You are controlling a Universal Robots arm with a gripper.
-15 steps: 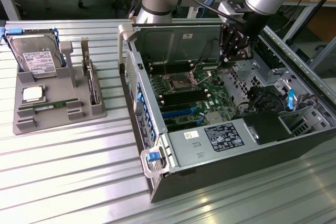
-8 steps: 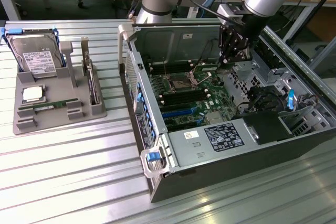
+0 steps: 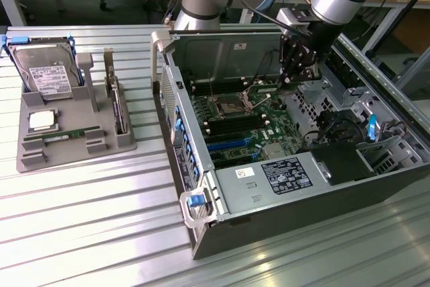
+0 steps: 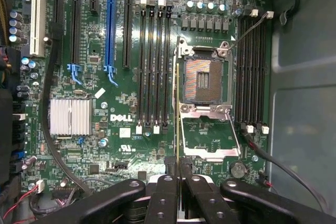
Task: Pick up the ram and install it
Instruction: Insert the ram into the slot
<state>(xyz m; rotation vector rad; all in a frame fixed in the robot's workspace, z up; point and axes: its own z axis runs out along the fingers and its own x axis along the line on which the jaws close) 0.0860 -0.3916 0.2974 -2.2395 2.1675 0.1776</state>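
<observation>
In the wrist view my gripper [image 4: 178, 170] is shut on the ram [image 4: 178, 124], a thin green stick seen edge-on that reaches forward from between the black fingers [image 4: 164, 192]. The stick hangs above the motherboard [image 4: 126, 129], over the border between a bank of black memory slots [image 4: 155, 61] and the open processor socket [image 4: 205, 80]. In the exterior view the gripper [image 3: 296, 77] is inside the open computer case [image 3: 269, 186], above the far part of the motherboard [image 3: 235, 122].
A grey tray [image 3: 30, 159] at the exterior view's left holds a hard drive [image 3: 47, 75], a silver processor chip [image 3: 41, 120] and a flat green stick [image 3: 64, 136]. A second slot bank [image 4: 252, 72], loose cables [image 4: 278, 163] and the case wall [image 4: 304, 103] flank the socket.
</observation>
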